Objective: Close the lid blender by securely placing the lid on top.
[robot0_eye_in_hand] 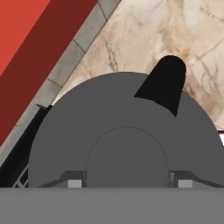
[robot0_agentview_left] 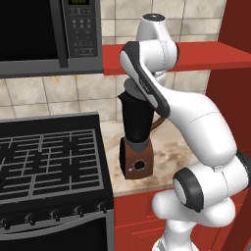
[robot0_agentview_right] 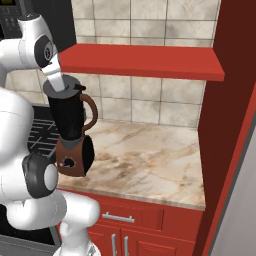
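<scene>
Nearest, the gripper [robot0_eye_in_hand: 127, 183] straddles the raised centre of the dark grey lid [robot0_eye_in_hand: 109, 118], jaws closed on it, apparently. Lid sits at the mouth of the black blender [robot0_agentview_right: 70, 125] on the marble counter [robot0_agentview_right: 150, 155]; black tab beyond. Seating step in hand; next move likely needs pressing level, then release.
</scene>
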Motion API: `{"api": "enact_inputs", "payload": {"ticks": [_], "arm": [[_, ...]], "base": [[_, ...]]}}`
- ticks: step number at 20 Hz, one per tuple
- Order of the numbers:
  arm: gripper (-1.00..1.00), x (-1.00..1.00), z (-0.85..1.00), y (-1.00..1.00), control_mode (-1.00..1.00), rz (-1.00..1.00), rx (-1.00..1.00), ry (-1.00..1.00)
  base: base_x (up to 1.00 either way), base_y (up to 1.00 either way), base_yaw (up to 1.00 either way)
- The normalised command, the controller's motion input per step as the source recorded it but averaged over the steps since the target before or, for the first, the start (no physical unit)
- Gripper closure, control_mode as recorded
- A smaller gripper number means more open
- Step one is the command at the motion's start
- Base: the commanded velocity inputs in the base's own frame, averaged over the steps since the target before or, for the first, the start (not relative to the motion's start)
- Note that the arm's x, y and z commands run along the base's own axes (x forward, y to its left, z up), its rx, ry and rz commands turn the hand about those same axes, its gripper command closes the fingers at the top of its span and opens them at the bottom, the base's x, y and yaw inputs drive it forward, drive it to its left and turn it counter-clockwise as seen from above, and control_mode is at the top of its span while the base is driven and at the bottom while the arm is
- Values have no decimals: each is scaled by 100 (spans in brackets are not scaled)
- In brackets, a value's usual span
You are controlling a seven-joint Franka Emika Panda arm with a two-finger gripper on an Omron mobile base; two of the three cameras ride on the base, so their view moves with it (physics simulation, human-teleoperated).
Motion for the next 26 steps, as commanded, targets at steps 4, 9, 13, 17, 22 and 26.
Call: {"api": "enact_inputs", "payload": {"ticks": [4,9,13,17,22,26], "arm": [[100,31,-28,7,-100,0,0,0],[100,1,-28,14,-100,0,0,0],[100,0,-35,15,-100,0,0,0],[100,0,-46,9,-100,0,2,0],[100,0,-41,0,-100,0,9,0],[100,0,-36,0,-100,0,7,0]], "base": [[0,0,0],[0,0,0],[0,0,0],[0,0,0],[0,0,0],[0,0,0]]}}
